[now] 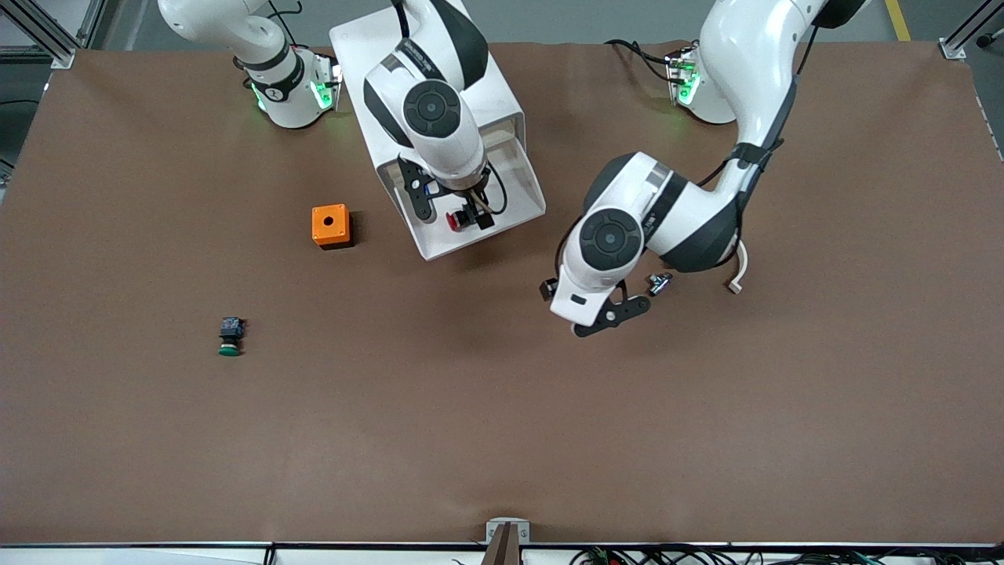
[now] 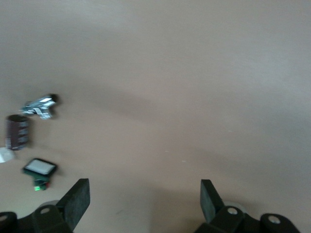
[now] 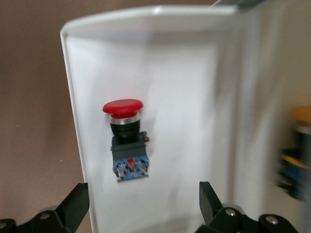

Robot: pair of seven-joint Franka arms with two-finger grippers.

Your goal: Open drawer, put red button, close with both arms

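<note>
- I see the drawer (image 1: 514,184) pulled out of the white cabinet (image 1: 471,94), its tray open toward the front camera.
- The red button (image 3: 125,141) lies on its side on the drawer floor, close to the drawer's front edge, touching nothing else.
- My right gripper (image 1: 463,213) moves over the drawer high above the button, fingers (image 3: 73,206) spread wide apart and holding nothing.
- My left gripper (image 1: 608,314) moves high over bare table toward the left arm's end, its fingers (image 2: 77,199) also apart and empty.
- An orange box (image 1: 330,226) stands beside the drawer; a green button (image 1: 230,336) lies nearer the front camera.
- A small metal part (image 1: 659,283) lies on the table by the left arm.
</note>
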